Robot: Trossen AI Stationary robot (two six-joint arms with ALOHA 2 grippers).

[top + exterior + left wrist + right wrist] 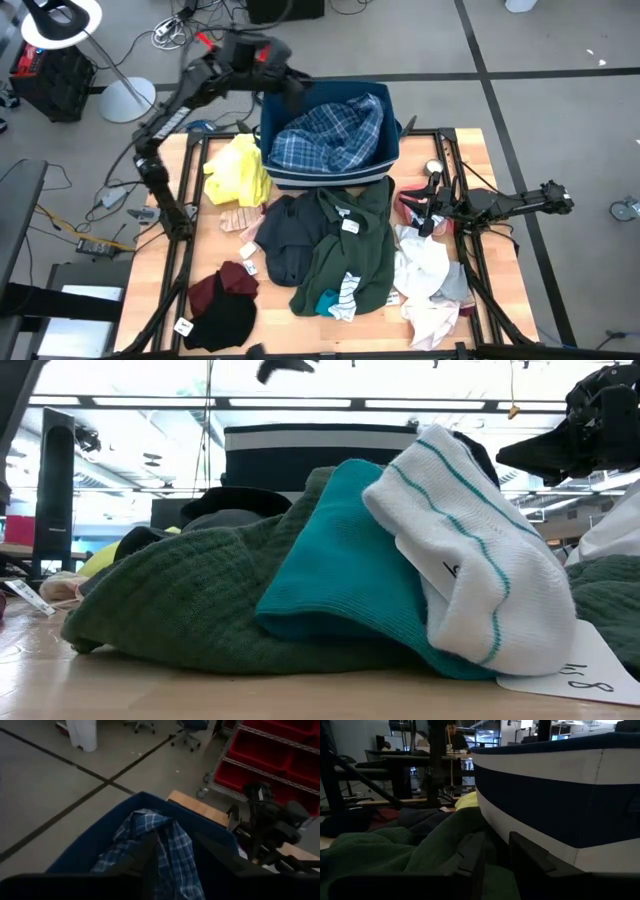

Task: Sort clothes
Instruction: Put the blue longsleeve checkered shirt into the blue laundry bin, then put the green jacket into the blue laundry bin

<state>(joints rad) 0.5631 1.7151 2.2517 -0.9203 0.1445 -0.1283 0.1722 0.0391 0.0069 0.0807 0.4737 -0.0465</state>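
Note:
The blue plaid shirt (330, 135) lies bunched inside the navy bin (330, 178) at the table's far edge. My left gripper (288, 80) hangs open over the bin's far left corner, and the plaid (172, 855) shows below the gap between its fingers, untouched. In front of the bin lie the yellow garment (238, 170), a dark grey one (285, 235), and the dark green one (355, 245). A teal sock (340, 560) and a striped sock (470, 560) rest on the green one's near hem. My right gripper (425, 208) waits low at the right, fingers a little apart. My right gripper lies level above the pink cloth just right of the dark green garment (420, 852), pointing along the bin's striped front wall (545, 795). Its fingers are clear of the cloth.
Maroon (222, 283) and black (222, 320) pieces lie at the near left. White and pink cloth (425, 275) is heaped at the near right, and a small pinkish piece (240, 220) lies below the yellow garment. Bare wood shows between the heaps on the left.

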